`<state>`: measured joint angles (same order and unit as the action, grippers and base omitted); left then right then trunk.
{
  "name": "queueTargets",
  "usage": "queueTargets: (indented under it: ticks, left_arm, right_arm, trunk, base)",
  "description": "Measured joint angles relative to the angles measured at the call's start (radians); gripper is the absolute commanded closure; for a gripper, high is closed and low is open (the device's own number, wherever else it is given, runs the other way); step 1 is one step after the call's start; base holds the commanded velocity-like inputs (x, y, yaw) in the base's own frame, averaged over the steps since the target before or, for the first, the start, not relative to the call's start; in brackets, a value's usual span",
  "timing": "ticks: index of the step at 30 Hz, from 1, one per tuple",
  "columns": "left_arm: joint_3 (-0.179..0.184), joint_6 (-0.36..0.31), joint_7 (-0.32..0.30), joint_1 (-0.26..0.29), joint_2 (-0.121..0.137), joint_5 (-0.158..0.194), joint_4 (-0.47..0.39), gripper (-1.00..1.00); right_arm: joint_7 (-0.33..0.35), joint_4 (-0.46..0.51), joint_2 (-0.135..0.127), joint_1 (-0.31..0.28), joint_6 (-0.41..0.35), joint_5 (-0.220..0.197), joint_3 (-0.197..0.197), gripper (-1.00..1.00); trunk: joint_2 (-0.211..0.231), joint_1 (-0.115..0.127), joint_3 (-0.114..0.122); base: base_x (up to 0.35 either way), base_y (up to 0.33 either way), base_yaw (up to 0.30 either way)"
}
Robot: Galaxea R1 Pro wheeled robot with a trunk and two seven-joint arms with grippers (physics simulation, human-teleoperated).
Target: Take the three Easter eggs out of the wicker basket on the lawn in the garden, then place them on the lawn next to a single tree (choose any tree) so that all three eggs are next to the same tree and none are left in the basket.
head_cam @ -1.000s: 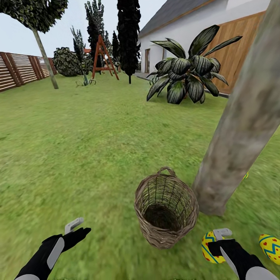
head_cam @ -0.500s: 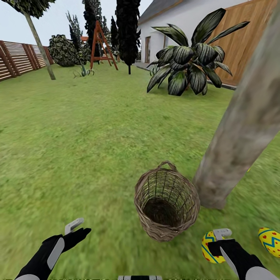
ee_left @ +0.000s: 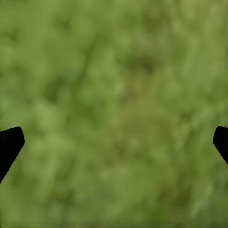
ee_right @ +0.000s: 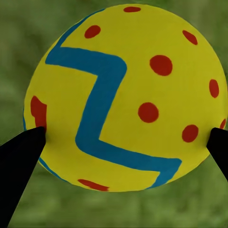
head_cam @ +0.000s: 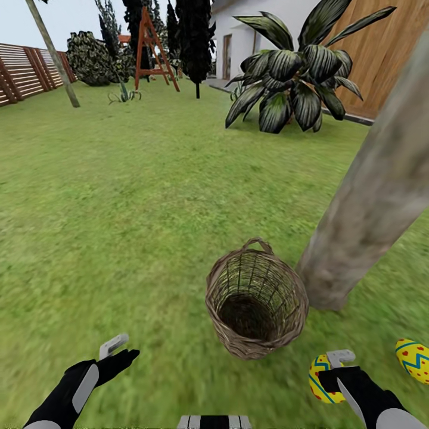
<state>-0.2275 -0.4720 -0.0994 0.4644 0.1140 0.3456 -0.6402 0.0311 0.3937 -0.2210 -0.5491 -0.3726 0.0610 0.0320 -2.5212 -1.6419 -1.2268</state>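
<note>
Right pincer [ee_right: 124,135] clamped on dotted egg [ee_right: 124,97], blue zigzag plain from its wrist; left pincer [ee_left: 114,142] agape.

- Brown basket [head_cam: 256,298] stands on the grass [head_cam: 119,208] beside the tree trunk [head_cam: 369,202].
- Right hand [head_cam: 333,372] grips a yellow egg [head_cam: 319,378].
- Another egg [head_cam: 413,360] lies nearby.

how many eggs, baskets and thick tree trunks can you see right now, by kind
Easter eggs: 2, one held in the right claw (the held egg), one lying on the lawn (the lying egg)
wicker basket: 1, no egg visible inside
thick tree trunk: 1
Total: 4
</note>
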Motion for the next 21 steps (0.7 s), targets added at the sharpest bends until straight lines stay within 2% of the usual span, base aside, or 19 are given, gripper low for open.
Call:
queueTargets:
  ticks: [21]
  left_arm:
    - [0.000,0.000,-0.002,0.000,0.000,0.000,-0.001,-1.00]
  right_arm:
    - [0.000,0.001,0.001,0.000,0.000,0.003,0.000,1.00]
  trunk:
    - [-0.005,-0.009,-0.081]
  base:
    - [0.000,0.000,0.000]
